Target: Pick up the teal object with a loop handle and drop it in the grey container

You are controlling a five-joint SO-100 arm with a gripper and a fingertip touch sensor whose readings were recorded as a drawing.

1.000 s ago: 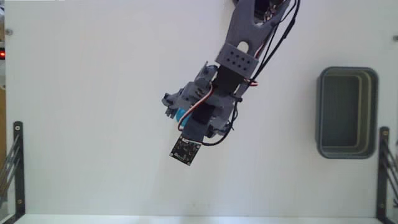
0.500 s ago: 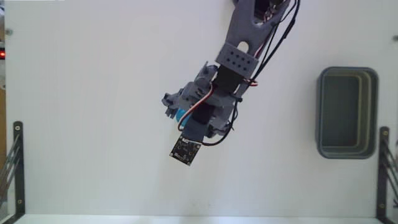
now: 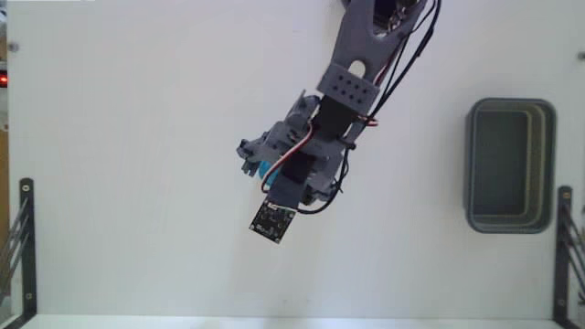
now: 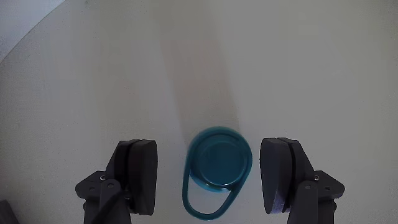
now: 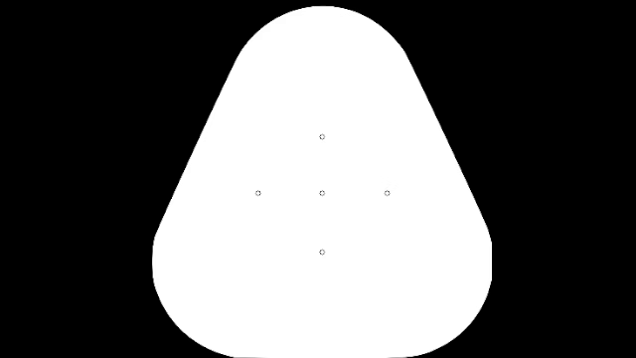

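Two fingers: I see the gripper point(image 4: 214, 177) spread open in the wrist view, one dark pad point(image 4: 138, 176) at lower left, the other at lower right, neither touching anything.
Teal object: the teal object with a loop handle point(image 4: 217, 167) sits on the white table point(image 4: 199, 56) between the pads, loop toward the bottom edge.
Fixed view: I make out only a teal sliver point(image 3: 264, 169) under the arm, centre frame.
Bin: the grey container point(image 3: 510, 165) lies at the right edge, well apart.

Bright, even light on a white surface point(image 3: 137, 137); shadows faint. The wrist view is soft, paler at its top-left corner.
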